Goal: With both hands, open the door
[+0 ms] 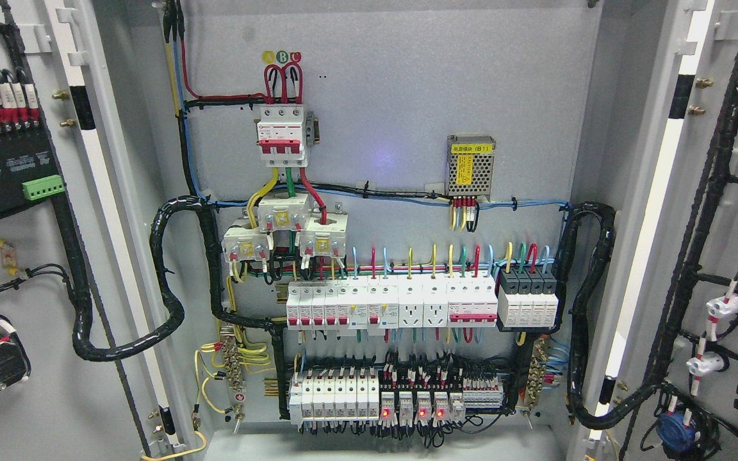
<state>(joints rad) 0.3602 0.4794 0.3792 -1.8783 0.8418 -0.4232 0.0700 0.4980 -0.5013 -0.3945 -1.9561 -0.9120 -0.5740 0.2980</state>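
We see the left door (36, 256) and right door (715, 256) swung wide open, standing tall beside the cabinet (394, 96); neither hand shows, so we cannot tell their state.

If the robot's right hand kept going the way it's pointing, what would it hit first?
That cannot be told: neither hand shows in this picture. Only the open cabinet is seen, both doors swung wide, with breakers and wiring inside.
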